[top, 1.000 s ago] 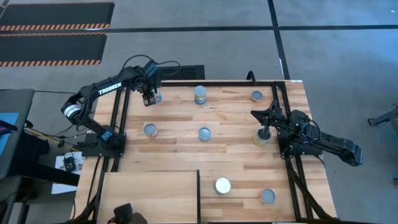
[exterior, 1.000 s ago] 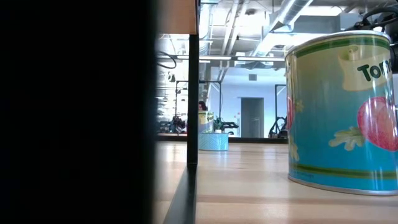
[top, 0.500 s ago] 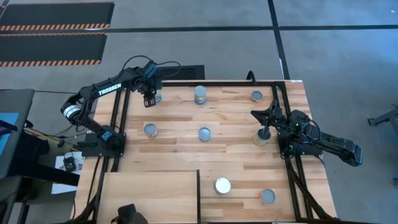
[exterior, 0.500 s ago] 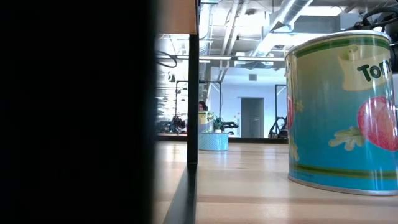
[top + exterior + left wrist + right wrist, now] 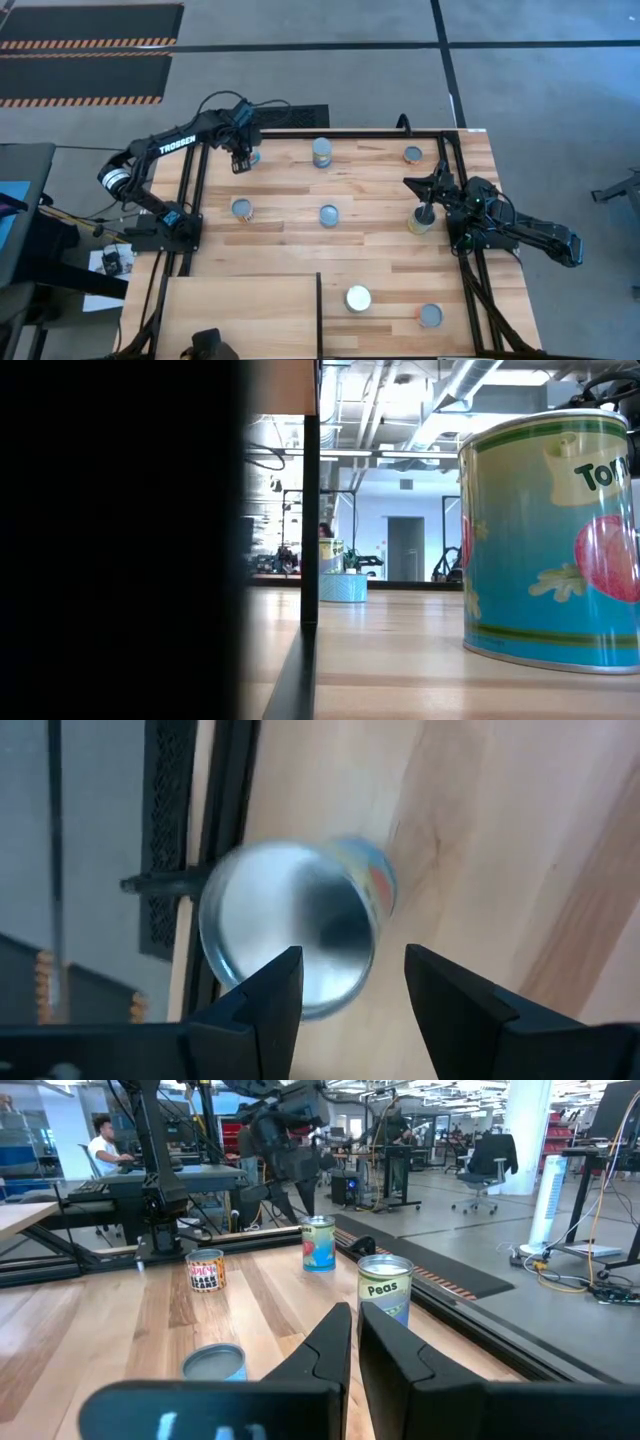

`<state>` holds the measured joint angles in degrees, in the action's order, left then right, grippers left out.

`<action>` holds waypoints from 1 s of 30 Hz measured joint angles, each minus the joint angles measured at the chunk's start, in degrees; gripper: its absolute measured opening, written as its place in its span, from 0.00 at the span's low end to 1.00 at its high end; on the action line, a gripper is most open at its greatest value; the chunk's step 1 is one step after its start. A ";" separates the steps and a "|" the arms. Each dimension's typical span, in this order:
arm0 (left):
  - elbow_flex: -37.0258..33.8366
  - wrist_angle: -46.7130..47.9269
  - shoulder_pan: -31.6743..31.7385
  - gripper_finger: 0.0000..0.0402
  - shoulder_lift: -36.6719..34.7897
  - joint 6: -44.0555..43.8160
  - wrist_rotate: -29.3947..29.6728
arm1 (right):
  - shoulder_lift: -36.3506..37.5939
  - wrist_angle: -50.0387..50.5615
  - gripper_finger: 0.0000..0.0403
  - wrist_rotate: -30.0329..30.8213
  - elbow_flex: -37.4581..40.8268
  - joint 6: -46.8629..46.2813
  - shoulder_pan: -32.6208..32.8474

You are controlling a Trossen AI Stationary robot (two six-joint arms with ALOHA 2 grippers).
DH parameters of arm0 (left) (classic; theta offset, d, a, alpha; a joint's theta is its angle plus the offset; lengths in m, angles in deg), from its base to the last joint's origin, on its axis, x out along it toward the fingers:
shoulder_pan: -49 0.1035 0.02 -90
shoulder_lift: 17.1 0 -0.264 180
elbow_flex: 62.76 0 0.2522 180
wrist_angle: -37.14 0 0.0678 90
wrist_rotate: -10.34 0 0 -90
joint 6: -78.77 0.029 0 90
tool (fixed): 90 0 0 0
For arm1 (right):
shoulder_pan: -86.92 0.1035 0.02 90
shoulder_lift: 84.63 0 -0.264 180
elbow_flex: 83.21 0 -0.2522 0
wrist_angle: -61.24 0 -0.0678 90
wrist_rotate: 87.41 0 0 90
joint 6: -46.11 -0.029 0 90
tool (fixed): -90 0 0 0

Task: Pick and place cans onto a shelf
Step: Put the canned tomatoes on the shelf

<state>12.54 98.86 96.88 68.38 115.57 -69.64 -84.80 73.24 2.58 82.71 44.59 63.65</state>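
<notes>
Shelf occupies the table's near-left corner. Left gripper, fingers spread, hovers over a can at the far-left. Right gripper, fingers nearly closed, rests at the right edge.

Plank table carries 8 cans and 1 plywood shelf.

The counter is striped plank wood with a smooth, faintly satin finish, while the shelf at its 7 o'clock corner is paler, plainer plywood. The tomato can wears a glossy printed paper label. The can under the left claw has a bright, mirror-smooth metal top, and the claw's fingers look like matt black plastic.
</notes>
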 joint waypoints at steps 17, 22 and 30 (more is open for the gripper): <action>-0.70 -1.95 -0.94 0.09 0.00 2.07 4.27 | 0.02 0.00 0.12 0.00 -0.01 0.00 0.00; -0.70 -2.19 -0.92 0.01 0.00 3.71 4.97 | 0.02 0.00 0.12 0.01 0.01 0.00 0.00; -0.12 -0.48 -1.06 0.00 -0.02 4.93 5.38 | 0.02 0.00 0.12 0.02 0.01 0.00 -0.01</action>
<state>12.42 98.38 95.82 68.35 120.50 -64.27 -84.77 73.24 2.60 82.72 44.59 63.64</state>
